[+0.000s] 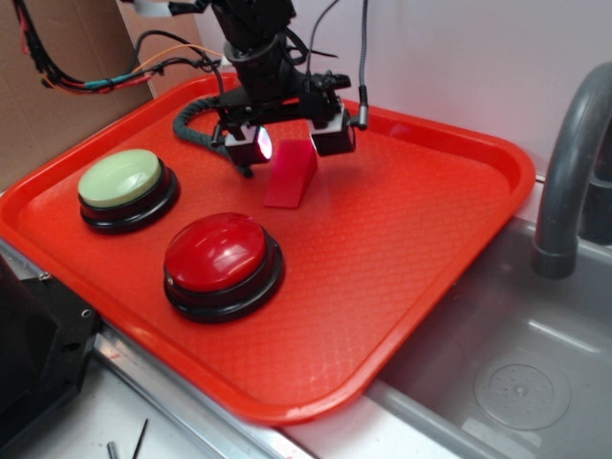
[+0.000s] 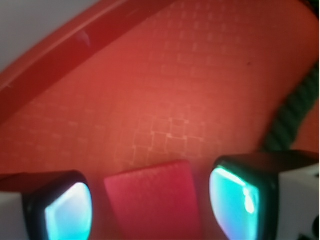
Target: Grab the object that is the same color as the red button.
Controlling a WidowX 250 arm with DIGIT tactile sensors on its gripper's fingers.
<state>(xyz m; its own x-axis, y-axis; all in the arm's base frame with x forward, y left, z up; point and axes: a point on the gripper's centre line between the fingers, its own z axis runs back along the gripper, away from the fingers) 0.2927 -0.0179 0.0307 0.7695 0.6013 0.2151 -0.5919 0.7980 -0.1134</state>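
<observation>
While the red button (image 1: 223,256) sits near the tray's (image 1: 421,249) front edge, the end effector (image 1: 292,142) straddles the red wedge (image 1: 292,174). Its pads (image 2: 234,202) stand spread apart, gaps visible on both sides of the wedge.

The exterior view is bright and mostly sharp. Light comes from above and makes white shiny spots on the red button (image 1: 223,258) and a soft shine on the green button (image 1: 121,179). Small dark shadows sit under both buttons and under the hand (image 1: 291,142). One pad (image 1: 260,142) glows pinkish white. The tray (image 1: 411,277) looks even and clear, with a little glare along its rim.

The wrist view is dimmer and blurry all over. Everything has a red tint. The block (image 2: 152,202) is soft and out of focus. The pads (image 2: 235,202) glow bright teal. The rope (image 2: 295,110) at the right edge is very fuzzy.
</observation>
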